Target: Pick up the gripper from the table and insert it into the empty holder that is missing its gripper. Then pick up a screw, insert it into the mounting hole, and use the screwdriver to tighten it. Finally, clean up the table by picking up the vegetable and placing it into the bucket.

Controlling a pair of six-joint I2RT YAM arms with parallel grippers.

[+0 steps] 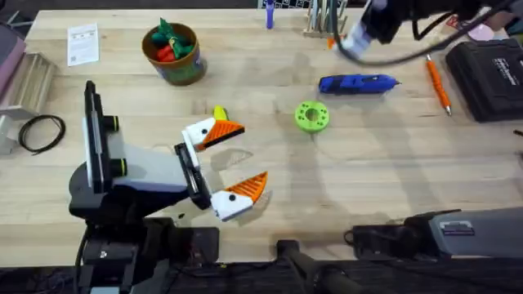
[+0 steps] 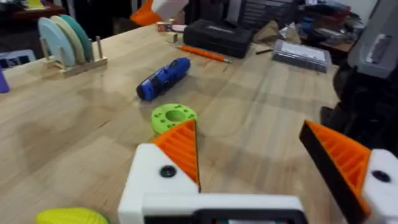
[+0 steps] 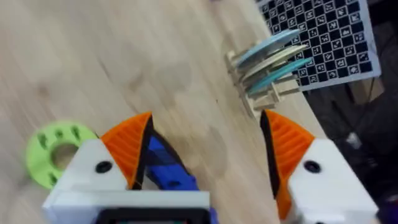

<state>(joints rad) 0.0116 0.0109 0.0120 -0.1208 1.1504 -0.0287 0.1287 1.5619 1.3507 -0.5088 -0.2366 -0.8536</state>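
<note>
My left gripper (image 1: pixel 245 157) stands open low over the table's middle, both white fingers carrying orange pads (image 2: pixel 180 149). The yellow vegetable (image 1: pixel 219 113) lies just beyond its far finger, apart from it, and its end (image 2: pixel 71 216) shows by that finger. The blue screwdriver (image 1: pixel 358 83) lies flat at the back right. Above the screwdriver's far side my right gripper (image 1: pixel 350 41) hangs open, the blue body (image 3: pixel 165 168) showing between its pads. The bucket (image 1: pixel 173 53) stands at the back left, holding red and green toys. The loose gripper, an empty holder and the screw are out of view.
A flat green disc (image 1: pixel 311 116) lies between the two grippers. An orange stick (image 1: pixel 437 82) and a black case (image 1: pixel 490 77) sit at the far right. A wooden rack of discs (image 2: pixel 65 40) stands on the back edge. A coiled black cable (image 1: pixel 39 131) rests at the left.
</note>
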